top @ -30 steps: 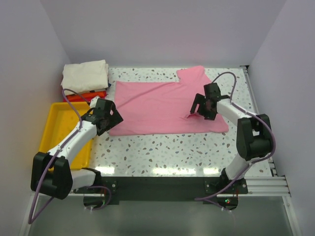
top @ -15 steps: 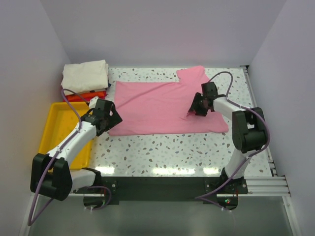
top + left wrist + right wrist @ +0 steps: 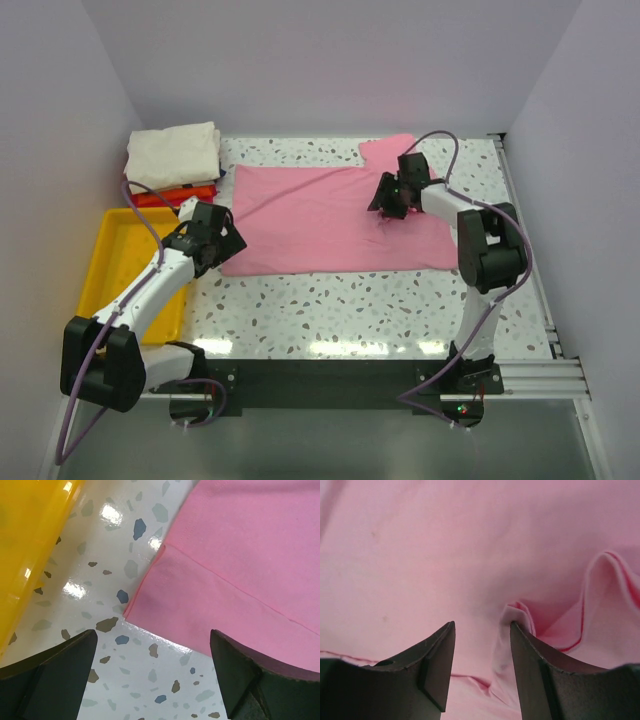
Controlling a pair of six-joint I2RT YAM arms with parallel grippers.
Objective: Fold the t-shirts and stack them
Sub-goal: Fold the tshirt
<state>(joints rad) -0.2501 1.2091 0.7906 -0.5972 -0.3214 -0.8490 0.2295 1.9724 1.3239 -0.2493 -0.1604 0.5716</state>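
Top view, shirt: the light pink cloth t-shirt (image 3: pixel 320 215) lies spread flat on the speckled white terrazzo table (image 3: pixel 340 300), with one sleeve pointing to the far edge.
Top view, stack: a folded cream-white cloth t-shirt (image 3: pixel 175 152) sits on a folded orange-red cloth t-shirt (image 3: pixel 180 194) in the far left corner.
Top view, tray: a yellow plastic tray (image 3: pixel 115 250) lies at the left, on the near side of the stack.
Top view, arms: the left gripper (image 3: pixel 218 240) is at the pink shirt's near left corner. The right gripper (image 3: pixel 388 200) is low over the shirt's right part, just on the near side of the sleeve.
Left wrist view, gripper: its dark fingers (image 3: pixel 50 675) stand wide apart and hold nothing.
Left wrist view, shirt: the hemmed corner lies flat on the table between the fingers, with the tray's edge at the left.
Right wrist view, gripper: the fingers (image 3: pixel 545 680) are partly drawn together, with a gap showing between them.
Right wrist view, shirt: a raised ridge of pink cloth (image 3: pixel 512 615) stands in the gap against one finger. I cannot tell whether it is pinched.
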